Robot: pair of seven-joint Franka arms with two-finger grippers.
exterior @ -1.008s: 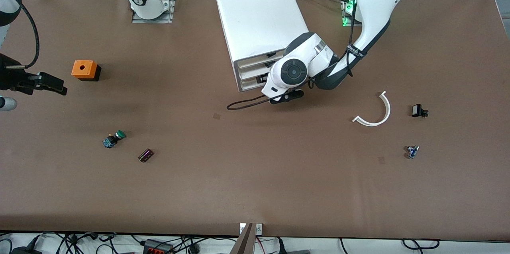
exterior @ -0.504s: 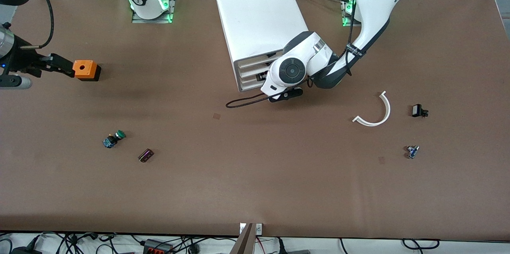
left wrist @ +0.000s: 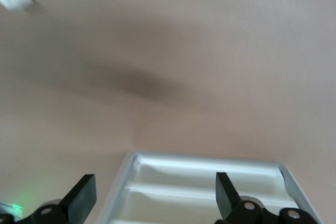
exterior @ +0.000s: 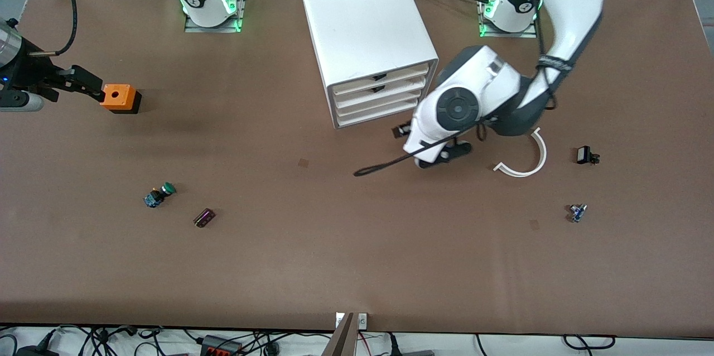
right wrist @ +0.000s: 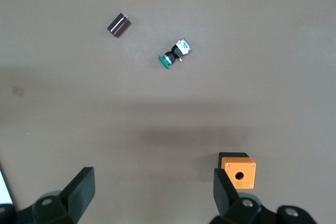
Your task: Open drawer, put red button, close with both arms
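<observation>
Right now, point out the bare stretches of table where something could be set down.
Widest bare stretch: the table nearer the camera than the green button and dark block. Also bare between the orange box and the cabinet. Crowded: around the white arc, black clip and small blue part.

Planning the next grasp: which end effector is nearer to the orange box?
Right. The right end effector hangs just beside the orange box, at the right arm's end of the table; the left end effector is by the white cabinet.
</observation>
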